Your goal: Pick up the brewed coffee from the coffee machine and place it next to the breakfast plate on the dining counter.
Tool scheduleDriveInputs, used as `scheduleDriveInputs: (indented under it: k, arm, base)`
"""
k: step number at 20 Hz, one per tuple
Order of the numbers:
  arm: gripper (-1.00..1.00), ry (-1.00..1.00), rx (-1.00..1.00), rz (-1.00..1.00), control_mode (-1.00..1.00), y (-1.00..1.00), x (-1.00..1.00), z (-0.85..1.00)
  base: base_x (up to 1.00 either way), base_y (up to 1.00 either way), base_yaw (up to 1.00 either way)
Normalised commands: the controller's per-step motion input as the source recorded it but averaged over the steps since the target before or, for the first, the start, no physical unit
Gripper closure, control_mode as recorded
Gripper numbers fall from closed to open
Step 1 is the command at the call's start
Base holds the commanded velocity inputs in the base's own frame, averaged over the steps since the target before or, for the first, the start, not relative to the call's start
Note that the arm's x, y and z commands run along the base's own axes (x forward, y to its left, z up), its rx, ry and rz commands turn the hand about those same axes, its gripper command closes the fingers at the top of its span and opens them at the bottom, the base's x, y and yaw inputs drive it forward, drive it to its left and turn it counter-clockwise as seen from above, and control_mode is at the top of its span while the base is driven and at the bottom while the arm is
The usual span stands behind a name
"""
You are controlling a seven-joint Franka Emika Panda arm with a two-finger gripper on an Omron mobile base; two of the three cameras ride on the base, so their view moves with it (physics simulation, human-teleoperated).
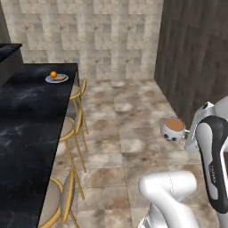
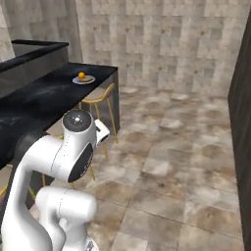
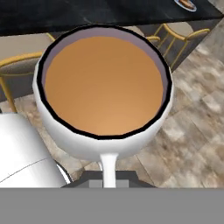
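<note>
The brewed coffee, a white mug of light brown coffee, hangs in the air above the tiled floor, to the right of the stools. My gripper is shut on its side handle. In the hand view the mug sits upright and close, its handle running down into my gripper. The breakfast plate, with toast and an orange fruit, rests at the far end of the black dining counter. The coffee machine is out of view.
Gold-legged stools line the counter's edge between the mug and the countertop. A dark wall stands on the right. Open tiled floor lies ahead, with a stone wall behind.
</note>
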Motion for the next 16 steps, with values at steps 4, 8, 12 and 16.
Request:
scheduleDriveInputs:
  k: [4, 8, 12, 16]
  arm:
    - [1.00, 0.00, 0.00, 0.00, 1.00, 0.00, 0.00, 0.00]
    - [1.00, 0.00, 0.00, 0.00, 1.00, 0.00, 0.00, 0.00]
    - [1.00, 0.00, 0.00, 0.00, 1.00, 0.00, 0.00, 0.00]
    - [1.00, 0.00, 0.00, 0.00, 1.00, 0.00, 0.00, 0.00]
  base:
    - [1.00, -0.45, 0.49]
    - [1.00, -0.51, 0.47]
    - [1.00, -0.58, 0.43]
    - [1.00, -0.59, 0.43]
